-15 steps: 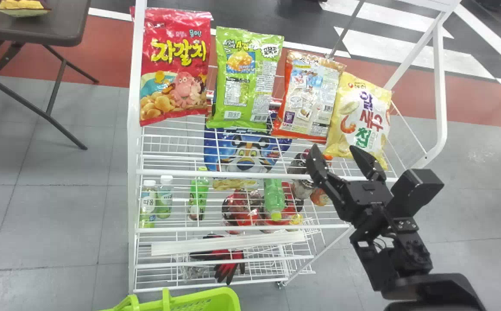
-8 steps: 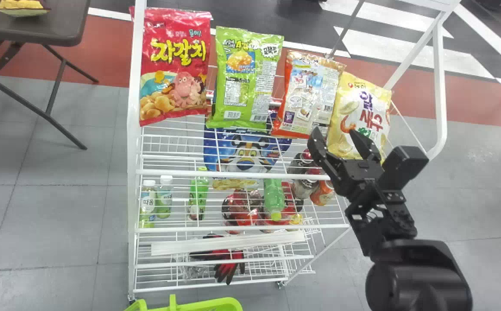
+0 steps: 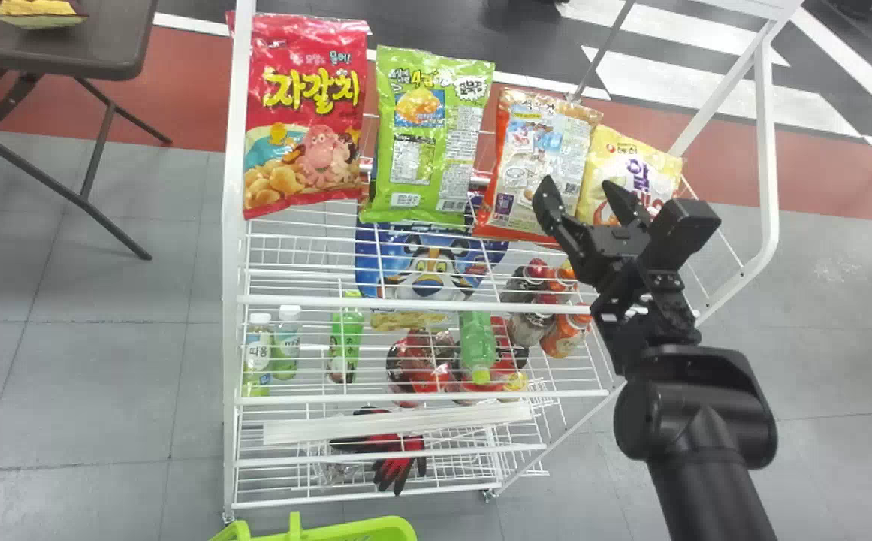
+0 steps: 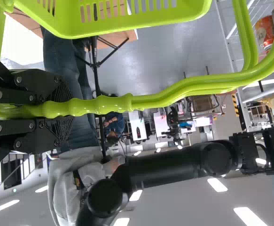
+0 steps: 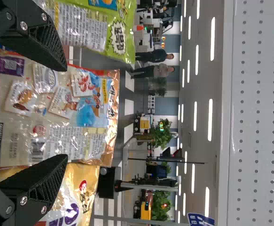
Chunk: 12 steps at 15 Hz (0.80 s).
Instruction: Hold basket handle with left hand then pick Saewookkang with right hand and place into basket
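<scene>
Head view, nearest first: the lime-green basket point(image 3: 353, 532) sits at the bottom edge, cut off by it. Its handle point(image 4: 155, 100) runs through the left wrist view, where the left end effector point(image 4: 57, 109) has its two fingers pressed round the grip part, one on each side. The right arm point(image 3: 695, 391) comes up from the bottom edge on the robot's right, and its end effector point(image 3: 580, 191) is spread, pinching nothing, in front of the Saewookkang bag point(image 3: 526, 161) and the yellow bag point(image 3: 635, 169).

Beyond the basket stands the white wire rack point(image 3: 232, 263). A red-and-black glove point(image 3: 398, 469) and a white strip point(image 3: 398, 423) are low in it; above them are bottles, among them a green one point(image 3: 477, 346), and a blue bag point(image 3: 428, 259). Along the top is a row of snack bags, from the robot's left: a red one point(image 3: 304, 98), a light green one point(image 3: 432, 128), the Saewookkang and the yellow one. In the right wrist view the Saewookkang shows between the spread fingers of the right end effector point(image 5: 64, 113); whether either touches it, I cannot tell. Farther off in that view are leafy plants point(image 5: 161, 134) and, overhead, long ceiling lights point(image 5: 210, 120).
</scene>
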Motion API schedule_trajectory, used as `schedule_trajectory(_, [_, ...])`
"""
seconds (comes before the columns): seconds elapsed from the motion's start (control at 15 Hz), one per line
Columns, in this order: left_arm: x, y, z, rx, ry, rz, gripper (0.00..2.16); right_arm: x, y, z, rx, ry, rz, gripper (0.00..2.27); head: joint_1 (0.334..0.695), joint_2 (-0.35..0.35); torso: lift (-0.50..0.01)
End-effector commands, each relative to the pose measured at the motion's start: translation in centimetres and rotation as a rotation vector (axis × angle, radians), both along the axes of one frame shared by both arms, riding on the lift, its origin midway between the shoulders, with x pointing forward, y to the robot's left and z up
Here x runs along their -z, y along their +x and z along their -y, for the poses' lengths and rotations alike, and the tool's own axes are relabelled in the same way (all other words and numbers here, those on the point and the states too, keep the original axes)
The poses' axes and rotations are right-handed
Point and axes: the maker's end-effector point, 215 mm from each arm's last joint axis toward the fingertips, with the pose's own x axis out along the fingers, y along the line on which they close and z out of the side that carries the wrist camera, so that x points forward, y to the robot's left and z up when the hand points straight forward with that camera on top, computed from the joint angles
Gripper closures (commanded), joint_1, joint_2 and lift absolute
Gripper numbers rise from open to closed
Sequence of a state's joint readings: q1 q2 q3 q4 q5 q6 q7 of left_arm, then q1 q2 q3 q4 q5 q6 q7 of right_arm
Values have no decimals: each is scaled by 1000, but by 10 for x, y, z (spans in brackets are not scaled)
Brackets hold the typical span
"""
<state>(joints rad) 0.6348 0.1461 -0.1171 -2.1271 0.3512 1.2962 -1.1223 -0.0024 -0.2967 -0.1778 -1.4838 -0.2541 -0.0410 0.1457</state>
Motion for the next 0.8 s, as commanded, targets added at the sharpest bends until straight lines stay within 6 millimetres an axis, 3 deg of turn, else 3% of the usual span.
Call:
schedule_trajectory(0.0, [0,1,-1,1,6,1,1926,0,20,3,-2,-36,-12,167,695,-350,-19])
schedule_trajectory(0.2, [-1,3,-3,4,25,13,1926,3,42,14,8,-45,-35,164,695,-350,-19])
schedule_trajectory(0.53, [1,7,-4,5,45,20,1926,13,60,3,-27,-41,-75,164,695,-350,-19])
schedule_trajectory(0.73, [2,12,-4,8,49,27,1926,40,69,-7,-52,-21,-178,164,695,-350,-19])
